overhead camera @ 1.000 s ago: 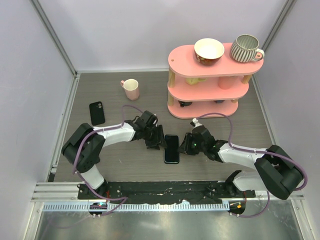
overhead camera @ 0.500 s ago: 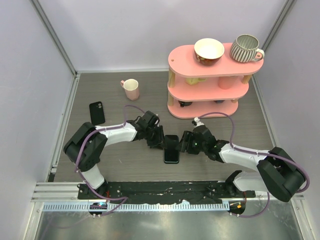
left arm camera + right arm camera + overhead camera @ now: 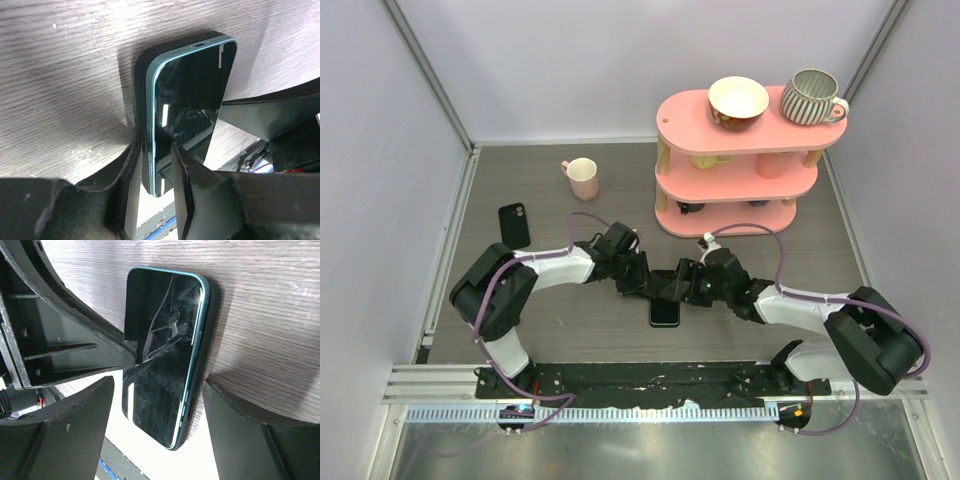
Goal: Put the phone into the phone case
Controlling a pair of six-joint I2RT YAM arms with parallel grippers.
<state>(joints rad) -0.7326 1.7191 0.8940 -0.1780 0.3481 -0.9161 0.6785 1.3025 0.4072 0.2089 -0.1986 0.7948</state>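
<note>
Glossy black glass with a thin teal rim: the phone (image 3: pixel 192 95) is lying screen-up on its black case on the grey wood-grain table (image 3: pixel 560 325), low in the centre of the overhead view. Both grippers are hiding its upper half. We are seeing smudges and pale reflections on the screen. The left gripper (image 3: pixel 155 146) is hanging low at the phone's left side, fingers nearly closed and pinching its long edge, one tip pressing on the glass. The right gripper (image 3: pixel 157 384) is hanging low at the right side, fingers spread wide and straddling the phone's width without clearly touching it. We are counting one phone, one matte black phone case (image 3: pixel 514 225) under it, one dark phone-like object lying well apart at the left, and two arms.
</note>
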